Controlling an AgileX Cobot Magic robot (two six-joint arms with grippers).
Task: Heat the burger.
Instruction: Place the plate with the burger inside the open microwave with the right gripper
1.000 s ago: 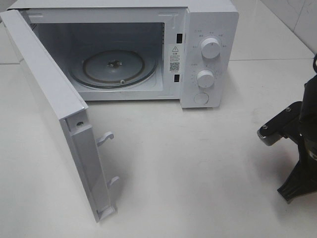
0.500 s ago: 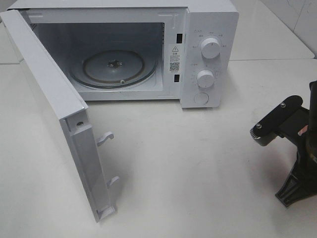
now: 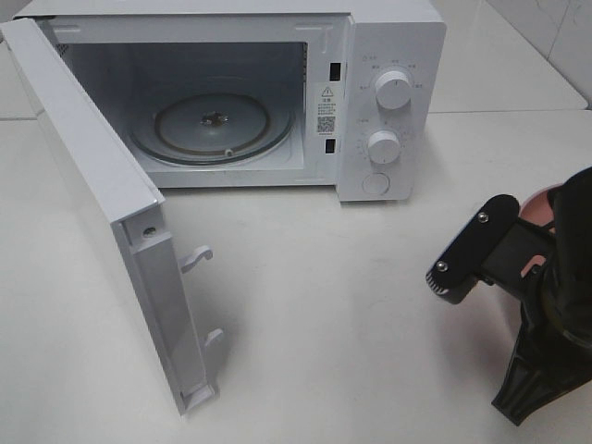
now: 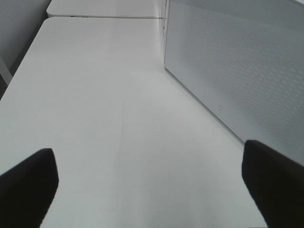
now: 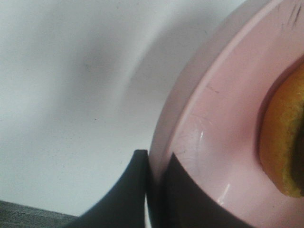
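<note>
At the rim of the round pink plate (image 5: 213, 118), the right fingers (image 5: 147, 164) are pinching nearly closed, one black finger under the edge and one over it, gripping the plate itself. The small burger with a tan-brown bun (image 5: 285, 142) is sitting on that plate, just inward of the gripped rim and not touching the fingers. The plate is hanging clear of the desk.

The black right arm (image 3: 566, 277) is leaning in from the right edge of the high view, with its camera bracket sticking out toward the middle. It is covering the burger there and leaving only slivers of pink showing. Only the right wrist view is showing the grip.

The left fingers (image 4: 28, 185) are standing wide apart and holding nothing, hovering over the bare white desk (image 3: 324, 305) beside a white dotted panel (image 4: 237, 71). They are lying outside the high view.

The boxy white microwave (image 3: 388, 37) is standing at the far side of the desk, well apart from the plate. Its door (image 3: 102, 203) is swinging wide open, and the glass turntable (image 3: 213, 125) inside is carrying nothing. Two round white knobs (image 3: 395, 91) are sitting on its front. A pale tiled wall (image 3: 555, 37) is rising behind.
</note>
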